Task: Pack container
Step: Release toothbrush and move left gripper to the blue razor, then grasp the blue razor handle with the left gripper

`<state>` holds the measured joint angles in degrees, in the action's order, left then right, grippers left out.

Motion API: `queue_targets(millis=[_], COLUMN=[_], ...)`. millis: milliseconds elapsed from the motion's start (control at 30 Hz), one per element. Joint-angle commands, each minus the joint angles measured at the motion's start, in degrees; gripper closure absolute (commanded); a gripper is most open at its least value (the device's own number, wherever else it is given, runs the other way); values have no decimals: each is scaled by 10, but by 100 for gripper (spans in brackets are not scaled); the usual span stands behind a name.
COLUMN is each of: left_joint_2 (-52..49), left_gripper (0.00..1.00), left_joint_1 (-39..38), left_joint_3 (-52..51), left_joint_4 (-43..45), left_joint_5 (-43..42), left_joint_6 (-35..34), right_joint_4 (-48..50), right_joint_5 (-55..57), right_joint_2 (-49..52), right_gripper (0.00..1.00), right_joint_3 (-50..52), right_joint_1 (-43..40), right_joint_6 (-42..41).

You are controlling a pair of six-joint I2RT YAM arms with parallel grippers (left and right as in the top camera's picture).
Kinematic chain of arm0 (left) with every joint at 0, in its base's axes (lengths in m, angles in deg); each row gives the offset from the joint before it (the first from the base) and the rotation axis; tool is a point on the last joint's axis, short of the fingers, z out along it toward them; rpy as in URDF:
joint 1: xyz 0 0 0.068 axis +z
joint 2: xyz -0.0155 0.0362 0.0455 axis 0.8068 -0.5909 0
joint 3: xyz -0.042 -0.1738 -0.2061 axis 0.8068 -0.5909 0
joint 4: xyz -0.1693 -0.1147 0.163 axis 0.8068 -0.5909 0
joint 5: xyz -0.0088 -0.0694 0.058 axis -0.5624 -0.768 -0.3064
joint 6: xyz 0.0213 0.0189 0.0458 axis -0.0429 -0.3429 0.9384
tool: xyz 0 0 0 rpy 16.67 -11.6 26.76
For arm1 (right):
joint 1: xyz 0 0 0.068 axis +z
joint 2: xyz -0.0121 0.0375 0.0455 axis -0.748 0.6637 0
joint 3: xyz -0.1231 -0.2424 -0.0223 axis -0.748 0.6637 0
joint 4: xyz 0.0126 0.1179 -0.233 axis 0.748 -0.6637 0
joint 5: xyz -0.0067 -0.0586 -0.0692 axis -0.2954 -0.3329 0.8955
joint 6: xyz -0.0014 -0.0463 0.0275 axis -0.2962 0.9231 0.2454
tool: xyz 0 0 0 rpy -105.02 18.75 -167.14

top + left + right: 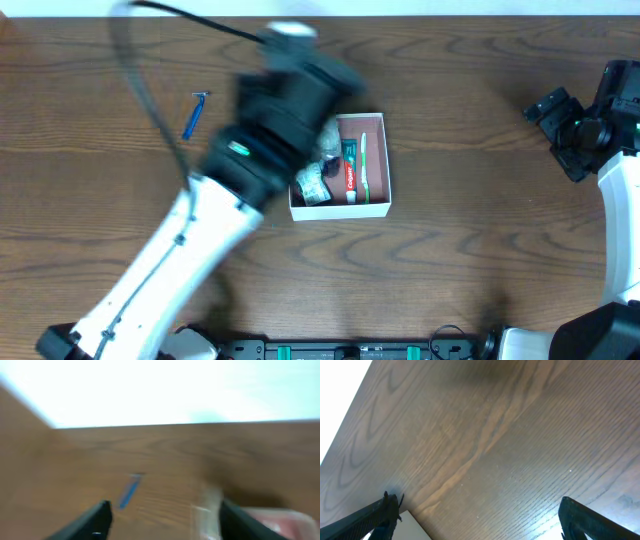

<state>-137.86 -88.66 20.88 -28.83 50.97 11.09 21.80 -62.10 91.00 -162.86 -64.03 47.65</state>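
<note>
The container (340, 211) is sitting centred on the table (480, 250), holding toothpaste (350, 172). The left gripper (165, 520) is hovering by its left edge, jaws apart (blue razor (195, 113) lying nearby); the right gripper (480, 520), far right, is also gaping.

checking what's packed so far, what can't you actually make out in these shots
Overhead: the motion-blurred left arm covers the left part of the square white-walled container, so whatever lies there is hidden.
Left wrist: everything is blurred. The thin blue razor is only a smear, and the container is cut off at the lower right corner.
Right wrist: a white corner is cut off by the bottom edge and cannot be identified.
</note>
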Motion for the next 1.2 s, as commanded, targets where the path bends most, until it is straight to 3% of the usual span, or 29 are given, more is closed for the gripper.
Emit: queue_targets(millis=[0, 167, 300, 500, 833, 1167], left_joint_2=[-30, -81, -133, -211, -330, -378], left_gripper=[24, 24, 23, 23, 23, 23], left_joint_1=[122, 292, 373, 416, 416, 418], left_joint_3=[-6, -6, -6, -6, -6, -6], left_joint_4=[3, 22, 20, 7, 17, 68], left_joint_5=[-77, -302, -381, -433, -441, -441], left_joint_6=[74, 180, 242, 322, 332, 342], right_joint_4=[-1, -1, 0, 0, -1, 0], right_joint_5=[2, 2, 2, 2, 2, 2], right_joint_2=[-7, -7, -7, -7, -7, -7], right_gripper=[1, 1, 1, 1, 1, 1], right_joint_3=[-1, -1, -1, -1, -1, -1], right_joint_1=[-3, -3, -3, -3, -3, -3], right_joint_6=[7, 7, 7, 7, 7, 7])
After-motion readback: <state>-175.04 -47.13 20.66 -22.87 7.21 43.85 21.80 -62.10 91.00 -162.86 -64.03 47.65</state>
